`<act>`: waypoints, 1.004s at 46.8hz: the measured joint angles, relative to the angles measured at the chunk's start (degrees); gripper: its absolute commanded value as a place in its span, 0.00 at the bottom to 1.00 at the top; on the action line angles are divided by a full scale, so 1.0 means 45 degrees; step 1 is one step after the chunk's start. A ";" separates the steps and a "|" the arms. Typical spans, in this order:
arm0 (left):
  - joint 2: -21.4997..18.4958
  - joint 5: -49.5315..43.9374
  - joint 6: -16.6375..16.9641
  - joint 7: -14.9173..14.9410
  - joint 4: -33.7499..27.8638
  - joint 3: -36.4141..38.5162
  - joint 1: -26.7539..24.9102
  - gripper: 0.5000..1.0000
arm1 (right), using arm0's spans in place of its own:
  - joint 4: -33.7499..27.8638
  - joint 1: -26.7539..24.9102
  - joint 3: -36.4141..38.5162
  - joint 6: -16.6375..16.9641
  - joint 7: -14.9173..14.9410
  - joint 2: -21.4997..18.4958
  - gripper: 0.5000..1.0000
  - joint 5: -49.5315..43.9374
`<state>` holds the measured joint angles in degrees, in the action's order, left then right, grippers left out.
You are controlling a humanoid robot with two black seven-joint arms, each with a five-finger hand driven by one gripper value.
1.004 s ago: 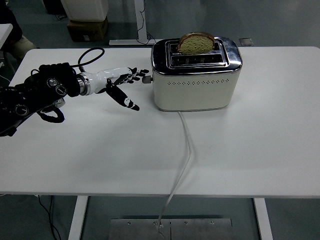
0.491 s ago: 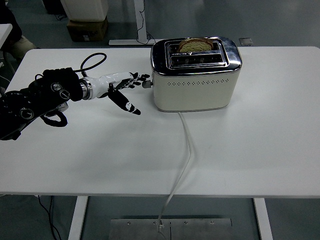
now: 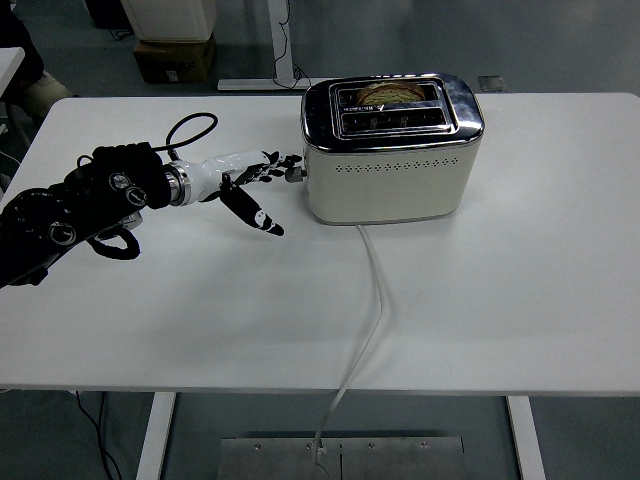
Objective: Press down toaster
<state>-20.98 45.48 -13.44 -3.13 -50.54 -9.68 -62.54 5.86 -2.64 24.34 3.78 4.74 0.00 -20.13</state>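
Bread point(image 3: 389, 92) has dropped almost fully into the back slot since a second ago, only its top crust showing now, and the toaster lever point(image 3: 293, 173) sits lower under the left hand point(image 3: 245, 178). Left hand comes in from the left edge, fingers stretched out flat and holding nothing, fingertips point(image 3: 288, 160) on the lever, thumb pointing down toward the table point(image 3: 520, 280). Toaster point(image 3: 392, 150) sits at the table's far centre, its white cord point(image 3: 368, 320) running off the near edge.
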 measured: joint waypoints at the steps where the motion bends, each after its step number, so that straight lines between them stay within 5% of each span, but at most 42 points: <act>1: -0.0001 0.0003 0.0000 0.0000 0.0000 0.0000 0.0007 1.00 | 0.0001 0.0000 0.0000 0.0000 0.0000 0.0000 1.00 0.0000; 47: -0.0254 0.0012 0.0267 0.0001 0.0001 -0.0004 0.0892 1.00 | 0.0001 0.0038 0.0002 -0.0001 0.0017 0.0000 1.00 -0.0011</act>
<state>-22.12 45.54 -12.24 -3.13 -50.53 -9.70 -58.52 5.87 -2.47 24.35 3.78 4.81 0.00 -20.17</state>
